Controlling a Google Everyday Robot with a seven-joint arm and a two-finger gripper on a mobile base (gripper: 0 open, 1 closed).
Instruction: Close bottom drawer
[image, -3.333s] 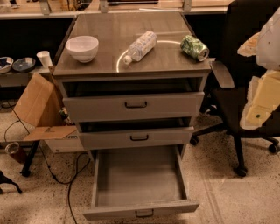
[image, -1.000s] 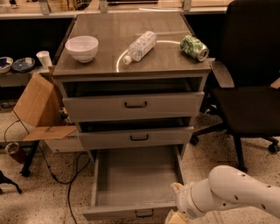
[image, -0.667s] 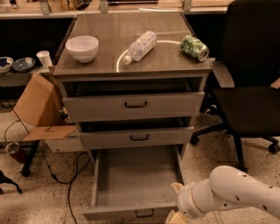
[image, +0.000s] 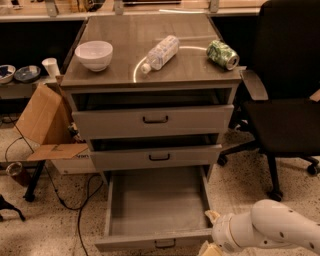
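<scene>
Lining up the push, it looked like: gripper (image: 210, 233) sat lower right, jaws apart by bottom drawer (image: 155, 202) front's right corner. Next move, probably: press front squarely inward.

Grey cabinet (image: 150, 70) w/ bottom drawer (image: 155, 202) pulled well out, upper two drawers slightly ajar; gripper (image: 212, 232) by its front right corner; bowl (image: 93, 54), bottle (image: 160, 52) & can (image: 222, 54) on top; black chair (image: 285, 100) at right.
</scene>
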